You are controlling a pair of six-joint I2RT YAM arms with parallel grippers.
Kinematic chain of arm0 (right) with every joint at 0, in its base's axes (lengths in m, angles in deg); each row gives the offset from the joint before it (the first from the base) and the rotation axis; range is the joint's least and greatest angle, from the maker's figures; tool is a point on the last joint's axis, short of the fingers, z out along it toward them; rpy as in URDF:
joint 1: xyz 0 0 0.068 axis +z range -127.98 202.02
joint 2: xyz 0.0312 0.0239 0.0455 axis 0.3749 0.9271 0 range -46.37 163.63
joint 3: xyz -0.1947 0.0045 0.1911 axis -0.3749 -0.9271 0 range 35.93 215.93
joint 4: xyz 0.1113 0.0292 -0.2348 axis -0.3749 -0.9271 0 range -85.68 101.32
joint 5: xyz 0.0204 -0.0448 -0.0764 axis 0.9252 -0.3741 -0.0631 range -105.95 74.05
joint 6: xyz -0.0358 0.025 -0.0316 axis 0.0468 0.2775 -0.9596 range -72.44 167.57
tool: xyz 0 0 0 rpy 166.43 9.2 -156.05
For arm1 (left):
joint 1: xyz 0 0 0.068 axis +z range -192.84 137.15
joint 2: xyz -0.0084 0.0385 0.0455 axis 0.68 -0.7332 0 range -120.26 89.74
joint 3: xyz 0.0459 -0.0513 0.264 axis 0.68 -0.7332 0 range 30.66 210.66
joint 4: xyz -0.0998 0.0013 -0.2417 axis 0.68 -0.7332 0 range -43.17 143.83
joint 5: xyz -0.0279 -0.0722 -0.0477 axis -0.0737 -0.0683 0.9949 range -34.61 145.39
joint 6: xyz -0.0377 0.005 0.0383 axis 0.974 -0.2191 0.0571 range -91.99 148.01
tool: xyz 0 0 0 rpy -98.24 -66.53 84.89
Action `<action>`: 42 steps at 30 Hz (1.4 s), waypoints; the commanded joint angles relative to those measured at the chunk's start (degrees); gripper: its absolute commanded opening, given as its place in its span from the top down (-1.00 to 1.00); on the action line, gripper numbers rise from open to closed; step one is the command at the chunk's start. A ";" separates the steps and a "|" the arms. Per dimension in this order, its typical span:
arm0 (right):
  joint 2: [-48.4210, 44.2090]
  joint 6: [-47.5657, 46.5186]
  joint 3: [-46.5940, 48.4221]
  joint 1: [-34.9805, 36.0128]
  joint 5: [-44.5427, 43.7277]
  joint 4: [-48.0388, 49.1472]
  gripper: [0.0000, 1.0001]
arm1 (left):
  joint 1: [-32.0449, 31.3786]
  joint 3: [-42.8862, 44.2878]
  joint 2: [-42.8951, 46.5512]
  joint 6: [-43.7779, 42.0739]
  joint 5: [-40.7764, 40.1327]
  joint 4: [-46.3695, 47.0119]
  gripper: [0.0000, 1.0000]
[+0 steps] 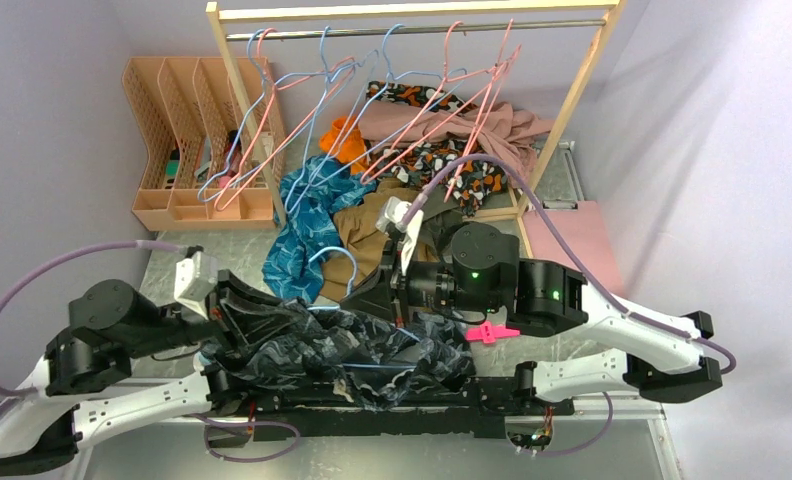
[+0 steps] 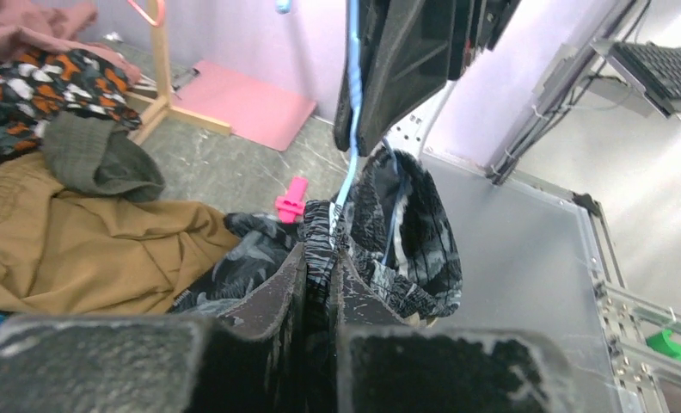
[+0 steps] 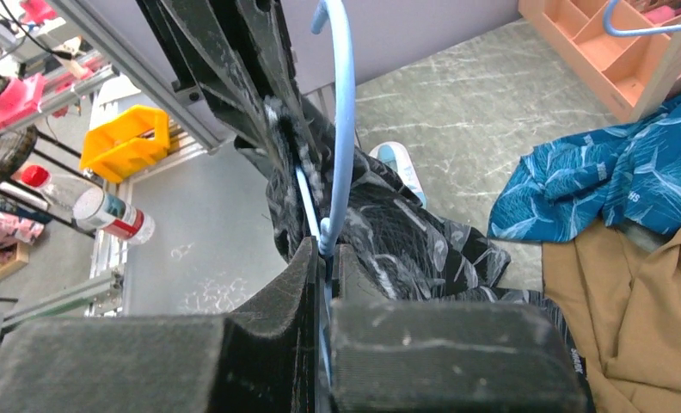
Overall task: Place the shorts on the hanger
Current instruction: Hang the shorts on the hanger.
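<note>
The dark shorts (image 1: 372, 350) with a pale leaf print lie bunched between the two arms near the table's front edge. My left gripper (image 2: 322, 254) is shut on their gathered waistband, and the fabric (image 2: 414, 224) hangs in a loop just beyond the jaws. A thin light-blue hanger (image 3: 344, 103) rises out of my right gripper (image 3: 324, 249), which is shut on its wire, with the shorts (image 3: 406, 232) draped directly behind. In the left wrist view the hanger's wire (image 2: 352, 112) runs down into the waistband. From above, the left gripper (image 1: 257, 320) and right gripper (image 1: 377, 290) face each other over the shorts.
A teal patterned garment (image 1: 307, 225) and a brown garment (image 1: 362, 230) lie heaped behind the shorts. A wooden rack (image 1: 412, 15) carries several pink and blue hangers. A peach organiser (image 1: 187, 140) stands at the back left. A pink clip (image 1: 490, 332) lies near the right arm.
</note>
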 commanded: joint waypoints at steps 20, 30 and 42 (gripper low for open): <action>-10.49 0.56 -5.90 -0.40 -2.99 5.29 1.00 | 0.12 12.57 -1.53 1.32 -10.20 -8.14 -0.14; -10.98 1.43 -6.51 -0.36 -8.02 2.83 1.00 | 0.12 13.94 -6.26 18.11 -13.82 -24.37 -0.10; -9.50 2.47 -6.51 -0.39 -9.86 3.05 1.00 | 0.12 12.43 -15.96 26.17 -17.55 -28.25 -0.68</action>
